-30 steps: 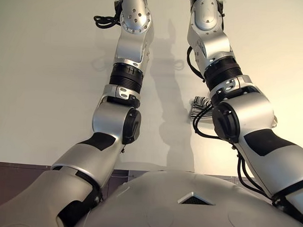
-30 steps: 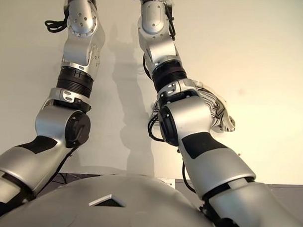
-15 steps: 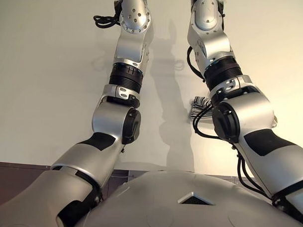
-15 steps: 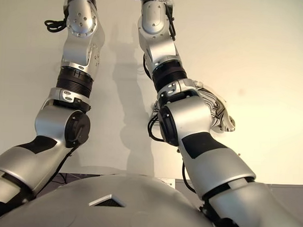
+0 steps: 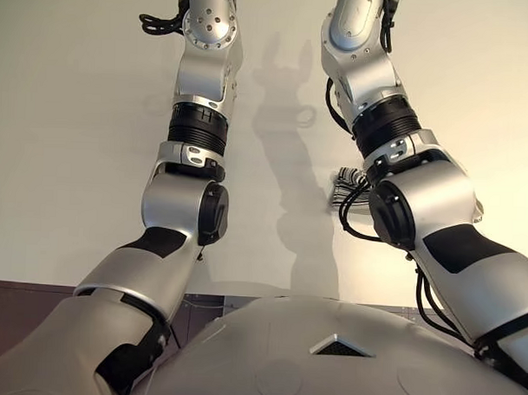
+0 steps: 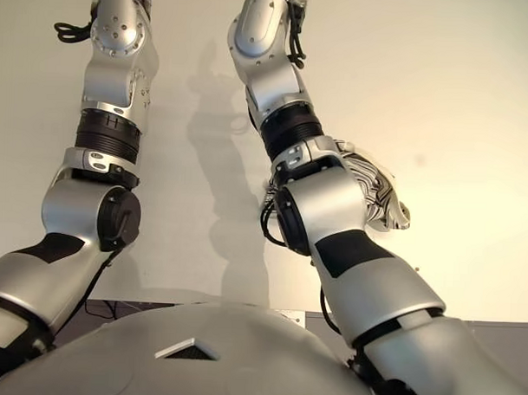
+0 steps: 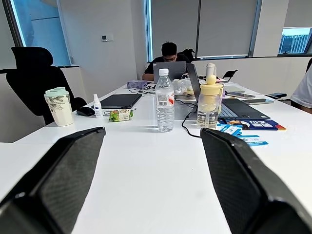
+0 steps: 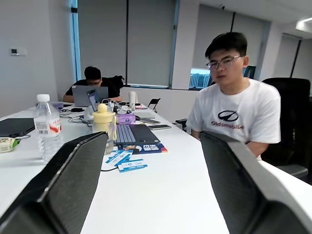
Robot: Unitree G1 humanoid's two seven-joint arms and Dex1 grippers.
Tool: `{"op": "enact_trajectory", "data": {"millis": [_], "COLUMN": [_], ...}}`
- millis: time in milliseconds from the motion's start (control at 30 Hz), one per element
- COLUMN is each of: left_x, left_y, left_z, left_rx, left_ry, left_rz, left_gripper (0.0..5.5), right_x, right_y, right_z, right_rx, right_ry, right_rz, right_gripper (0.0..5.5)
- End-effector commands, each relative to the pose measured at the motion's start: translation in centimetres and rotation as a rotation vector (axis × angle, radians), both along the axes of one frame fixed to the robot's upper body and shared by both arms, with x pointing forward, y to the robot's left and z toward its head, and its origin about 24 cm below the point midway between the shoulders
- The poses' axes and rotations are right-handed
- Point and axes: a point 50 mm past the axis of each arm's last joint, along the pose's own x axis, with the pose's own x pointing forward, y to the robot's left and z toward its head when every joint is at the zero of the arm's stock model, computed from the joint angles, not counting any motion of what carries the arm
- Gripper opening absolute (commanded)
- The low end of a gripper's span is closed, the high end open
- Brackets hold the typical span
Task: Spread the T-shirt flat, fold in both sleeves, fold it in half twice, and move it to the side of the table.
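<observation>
Striped T-shirt [image 6: 379,195] lies bunched on the white surface [image 6: 476,101], beside my right elbow. Left claw [image 7: 152,141] and right claw [image 8: 153,140] gape wide, empty. I judge spreading not yet begun; next I must grasp its edges.

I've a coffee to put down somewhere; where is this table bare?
The white table is bare left of the left arm, between both arms, and right of the folded black-and-white striped T-shirt. The far end is crowded: clear plastic bottle, black laptop.
</observation>
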Motion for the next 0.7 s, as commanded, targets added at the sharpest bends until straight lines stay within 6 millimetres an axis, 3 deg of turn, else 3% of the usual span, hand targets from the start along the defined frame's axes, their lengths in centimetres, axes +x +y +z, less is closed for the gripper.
{"op": "enact_trajectory", "data": {"millis": [33,367,467,500,533,600,667,700], "left_x": [0.2,-0.4,-1.4,-2.3,-4.0,-8.4,-13.2,-15.7], "left_y": [0.0,-0.8,-0.6,-0.2,0.7,2.4,3.7,3.8], "left_z": [0.7,-0.5,-2.0,-2.8,-3.8,-5.6,-7.2,-7.9], "left_rx": [-0.005,-0.108,-0.224,-0.262,-0.312,-0.360,-0.379,-0.376], "left_ry": [-0.007,-0.003,0.061,0.072,0.085,0.115,0.181,0.227], "left_rz": [0.013,0.130,0.051,-0.002,-0.063,-0.233,-0.356,-0.408], "left_gripper": [3.60,3.60,3.60,3.60,3.60,3.60,3.60,3.60], "right_x": [-2.1,-1.0,-1.6,-2.3,-3.3,-6.8,-10.1,-10.7], "right_y": [5.2,3.8,1.5,-0.2,-3.2,-10.9,-17.2,-19.6], "right_z": [-0.9,-1.9,-2.3,-2.4,-2.8,-3.2,-1.8,-0.8], "right_rx": [0.058,-0.001,-0.049,-0.106,-0.176,-0.289,-0.432,-0.497], "right_ry": [0.041,0.105,0.035,0.003,0.003,0.144,0.304,0.376], "right_rz": [0.170,0.336,0.405,0.450,0.526,0.760,0.991,1.045], "right_gripper": [3.45,3.45,3.45,3.45,3.45,3.45,3.45,3.45]}}
